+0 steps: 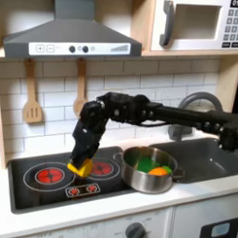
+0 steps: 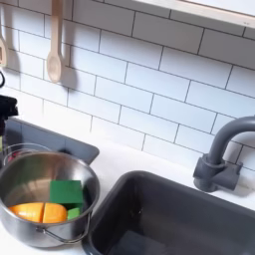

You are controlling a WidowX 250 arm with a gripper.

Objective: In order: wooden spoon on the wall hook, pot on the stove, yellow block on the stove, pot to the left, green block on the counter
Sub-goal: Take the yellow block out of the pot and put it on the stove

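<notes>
Toy kitchen scene. In the first exterior view the black arm reaches from 3 o'clock across to the stove (image 1: pixel 51 182), and the gripper (image 1: pixel 78 166) is down over the hob between the two red burners, clamped on the yellow block (image 1: pixel 77 169), which sits low, just at the stove surface; contact with the surface can't be told. The pot (image 1: pixel 148 171) stands at 3 o'clock of the gripper, at the stove's right edge, just beside the sink (image 1: pixel 209 156), not in it. In the second exterior view the pot (image 2: pixel 40 204) is at 8 o'clock, touching the sink (image 2: pixel 169 214) rim, holding a green block (image 2: pixel 67 191) and an orange piece (image 2: pixel 40 212) side by side on its bottom. The wooden spoon (image 1: pixel 80 90) hangs on the tiled wall under the hood in the first exterior view, with a wooden spatula (image 1: pixel 32 97) hanging at 9 o'clock of it. In the second exterior view the spoon (image 2: pixel 55 45) hangs at 11 o'clock. Grey faucet (image 2: pixel 221 154) at 3 o'clock in that picture. White countertop (image 1: pixel 201 187) carries everything.
</notes>
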